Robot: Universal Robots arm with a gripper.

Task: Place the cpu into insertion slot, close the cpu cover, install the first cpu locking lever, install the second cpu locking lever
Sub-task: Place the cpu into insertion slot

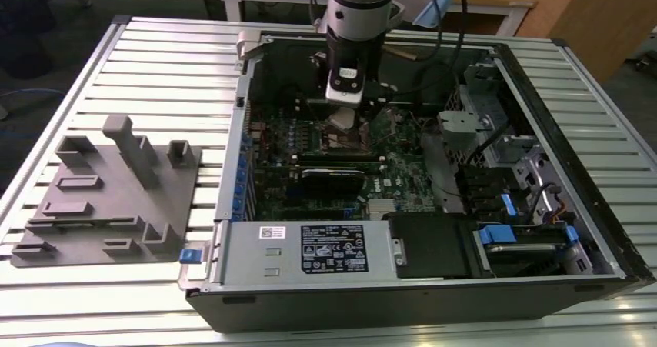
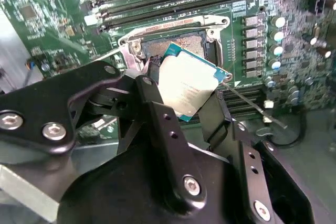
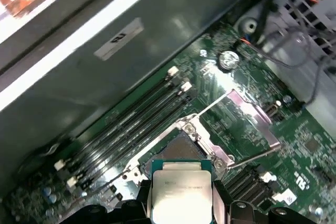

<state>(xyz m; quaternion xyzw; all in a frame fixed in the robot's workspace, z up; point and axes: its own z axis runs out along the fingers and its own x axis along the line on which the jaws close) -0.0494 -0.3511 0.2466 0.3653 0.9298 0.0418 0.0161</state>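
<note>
Four-step task, step one: gripper (image 2: 182, 95) clamps cpu (image 2: 191, 80) just above insertion slot (image 2: 181, 41); seating likely needs squaring, gentle lowering.

Silver-grey cpu (image 2: 190, 83) w/ teal edge, green motherboard (image 2: 44, 17).

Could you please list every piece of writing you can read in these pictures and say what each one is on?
Nothing reads clearly; print stands here:
Black label on the power supply: too small.
White sticker beside it: too small.
Top of the cpu, held in the jaws: faint, blurred.
White markings on the motherboard: blurred.
Grey sticker on the case wall: blurred.
</note>
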